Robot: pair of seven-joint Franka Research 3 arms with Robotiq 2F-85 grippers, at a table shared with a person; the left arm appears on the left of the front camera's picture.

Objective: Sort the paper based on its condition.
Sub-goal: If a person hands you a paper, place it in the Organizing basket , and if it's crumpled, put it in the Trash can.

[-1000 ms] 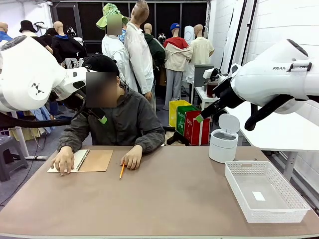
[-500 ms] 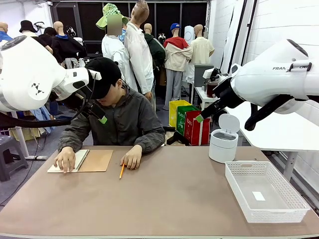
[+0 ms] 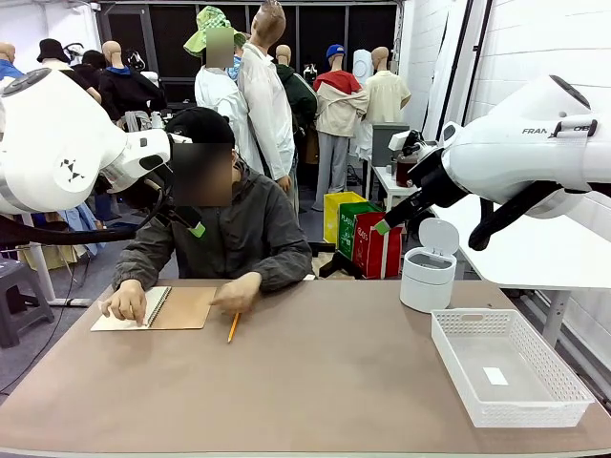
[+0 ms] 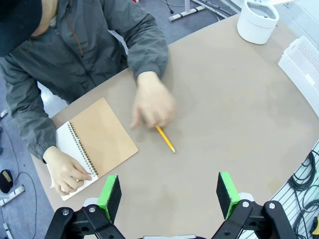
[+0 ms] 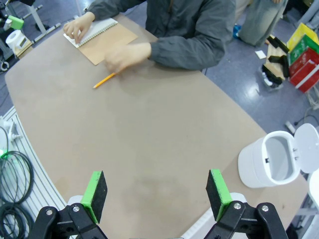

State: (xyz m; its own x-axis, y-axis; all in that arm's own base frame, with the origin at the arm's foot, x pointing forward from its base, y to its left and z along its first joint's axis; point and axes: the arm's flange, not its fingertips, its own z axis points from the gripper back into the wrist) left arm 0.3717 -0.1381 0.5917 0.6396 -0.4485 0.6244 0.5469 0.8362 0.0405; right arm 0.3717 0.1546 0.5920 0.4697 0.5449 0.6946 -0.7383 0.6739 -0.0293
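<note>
Brown bench (image 3: pixel 315 382) lies under both arms; left pincer (image 4: pixel 168 191) and right pincer (image 5: pixel 156 194) hang above it, spread wide and empty. Kraft-cover spiral notebook (image 3: pixel 186 307) sits far-left. Paper (image 4: pixel 64 142): white page beside the spiral, pinned under the person's hand (image 4: pixel 67 172). Its long axis follows the spiral, robot-to-person. Judged light, limp and crease-prone; best taken at the free outer corner.

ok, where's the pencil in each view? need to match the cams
Front view: pencil left of centre, near the right edge of the notebook.
Left wrist view: pencil mid-picture, lying diagonally, right of the notebook.
Right wrist view: pencil upper left, just below the notebook.
Shared landmark: the notebook's brown cover, right next to the pencil in all three.
</note>
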